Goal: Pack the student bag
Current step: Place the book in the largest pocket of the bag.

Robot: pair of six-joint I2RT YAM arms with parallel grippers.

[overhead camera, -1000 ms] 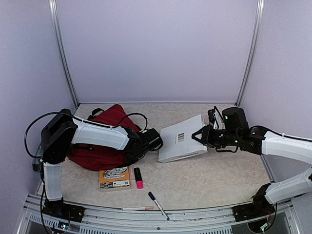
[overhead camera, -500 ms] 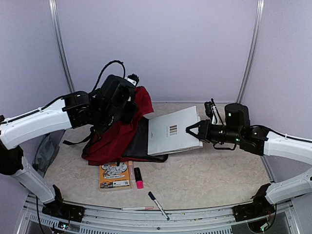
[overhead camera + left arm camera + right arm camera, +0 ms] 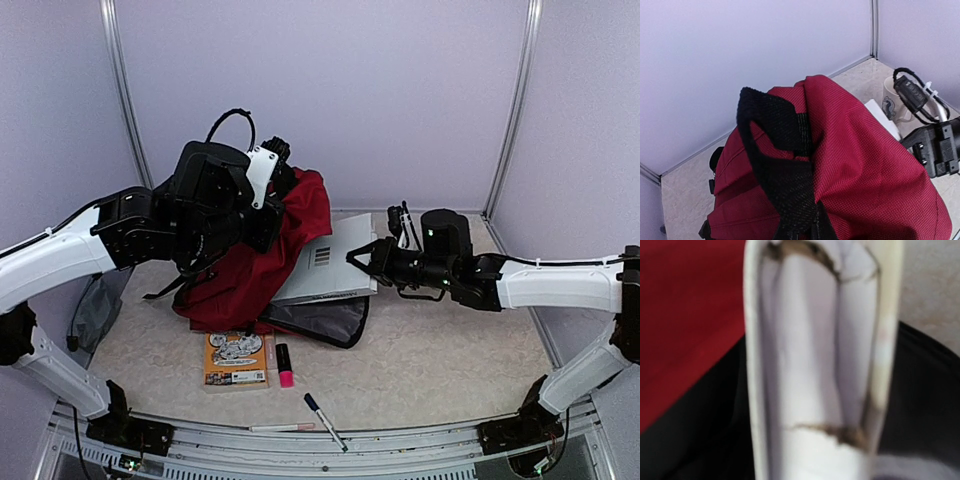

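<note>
The student bag (image 3: 255, 265), dark red with black straps, is held upright on the table at the left centre. My left gripper (image 3: 283, 185) is shut on the black top handle (image 3: 785, 165) and holds the bag up; its fingers are hidden under the strap in the left wrist view. The bag's dark flap (image 3: 325, 322) lies open on the table. My right gripper (image 3: 362, 262) is shut on a white book (image 3: 325, 262), whose far end lies in the bag's open mouth. The right wrist view shows the book's edge (image 3: 815, 365), blurred, with red fabric (image 3: 685, 315) to its left.
An orange booklet (image 3: 236, 360), a pink highlighter (image 3: 285, 365), a blue-capped pen (image 3: 322, 418) and a thin pen (image 3: 282, 427) lie near the front edge. A mug (image 3: 892, 100) stands behind my right gripper. A grey cloth item (image 3: 100, 300) lies at the far left.
The left arm has lifted the bag from lying flat to standing upright. The right arm has carried the white book leftwards from the table into the bag's opening.
</note>
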